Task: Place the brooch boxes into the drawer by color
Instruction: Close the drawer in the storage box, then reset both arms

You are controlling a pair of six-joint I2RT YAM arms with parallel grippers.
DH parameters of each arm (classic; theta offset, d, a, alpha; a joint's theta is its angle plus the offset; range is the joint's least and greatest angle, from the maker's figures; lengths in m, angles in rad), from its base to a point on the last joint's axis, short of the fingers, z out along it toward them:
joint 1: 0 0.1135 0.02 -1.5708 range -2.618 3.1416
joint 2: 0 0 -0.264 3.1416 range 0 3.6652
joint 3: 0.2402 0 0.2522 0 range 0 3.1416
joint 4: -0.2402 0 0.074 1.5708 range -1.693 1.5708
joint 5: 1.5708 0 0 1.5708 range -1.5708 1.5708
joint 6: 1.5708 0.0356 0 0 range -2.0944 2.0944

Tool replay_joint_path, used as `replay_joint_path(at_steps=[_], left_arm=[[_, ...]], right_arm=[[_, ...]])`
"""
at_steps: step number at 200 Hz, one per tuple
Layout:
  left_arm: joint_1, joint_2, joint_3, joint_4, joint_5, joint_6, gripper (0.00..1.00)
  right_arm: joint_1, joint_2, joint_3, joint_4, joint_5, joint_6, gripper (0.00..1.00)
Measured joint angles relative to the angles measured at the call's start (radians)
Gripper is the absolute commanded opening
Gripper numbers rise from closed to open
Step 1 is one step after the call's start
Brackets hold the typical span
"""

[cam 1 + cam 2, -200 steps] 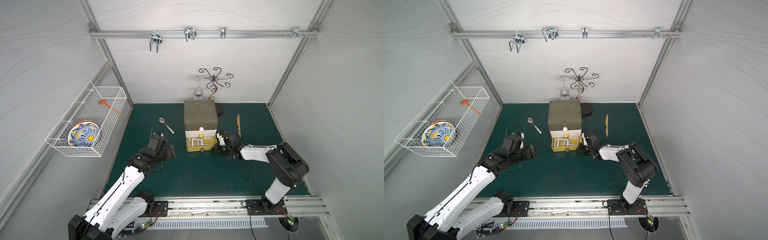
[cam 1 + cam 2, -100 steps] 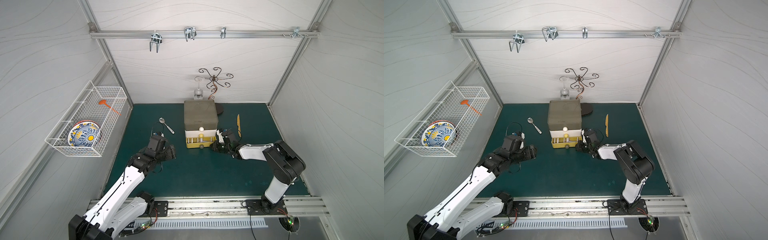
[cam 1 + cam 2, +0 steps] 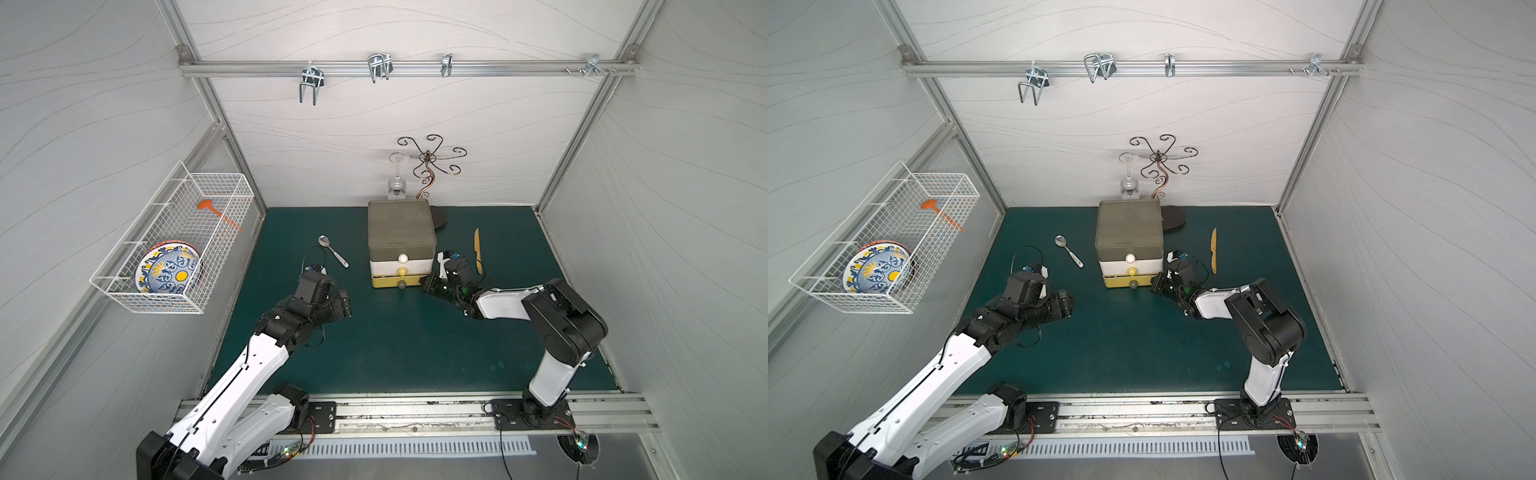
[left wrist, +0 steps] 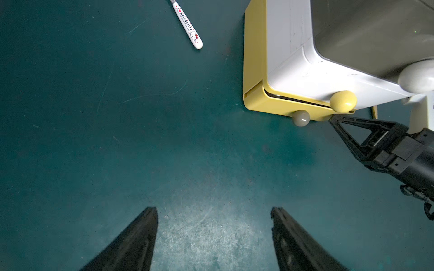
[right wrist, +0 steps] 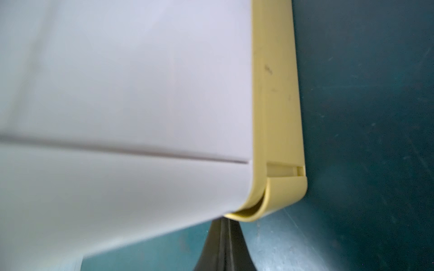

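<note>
Closed right gripper [image 3: 426,283] meets the yellow bottom tier [image 4: 265,103] of the drawer [image 3: 401,232], mid-mat, slightly ajar; a square, level push should seat it, while the left gripper [image 4: 213,208] hangs wide, no brooch boxes visible

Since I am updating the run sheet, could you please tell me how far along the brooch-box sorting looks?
Done, apparently: no brooch boxes lie on the mat, and the olive and white tiers of the drawer are shut. In hand: the shut right gripper has its tip at the front corner of the yellow tier, where a thin gap shows. The left gripper hovers open and empty. Left: closing that gap.
</note>
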Motion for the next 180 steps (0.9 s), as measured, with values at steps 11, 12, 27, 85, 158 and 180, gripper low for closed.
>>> replay_joint_path(at_steps=[11, 12, 27, 85, 158, 180], left_arm=[[0.000, -0.003, 0.000, 0.000, -0.005, -0.001, 0.80], [0.000, -0.003, 0.000, 0.000, -0.006, -0.001, 0.80], [0.000, -0.009, 0.000, 0.000, -0.012, -0.003, 0.80], [0.000, -0.017, 0.001, 0.000, -0.092, 0.001, 0.82], [0.160, 0.111, 0.174, 0.118, -0.216, 0.114, 1.00], [0.253, 0.134, 0.149, 0.245, -0.241, 0.163, 1.00]], right_arm=[[-0.008, 0.016, -0.004, 0.026, -0.004, 0.019, 0.03], [-0.009, 0.017, -0.004, 0.027, -0.004, 0.021, 0.03], [-0.015, 0.042, -0.011, 0.053, -0.016, 0.047, 0.03], [-0.026, 0.040, -0.067, 0.137, -0.024, 0.087, 0.38], [-0.161, -0.410, -0.184, -0.164, -0.012, -0.018, 0.99], [-0.246, -0.540, -0.171, -0.305, 0.014, -0.087, 0.99]])
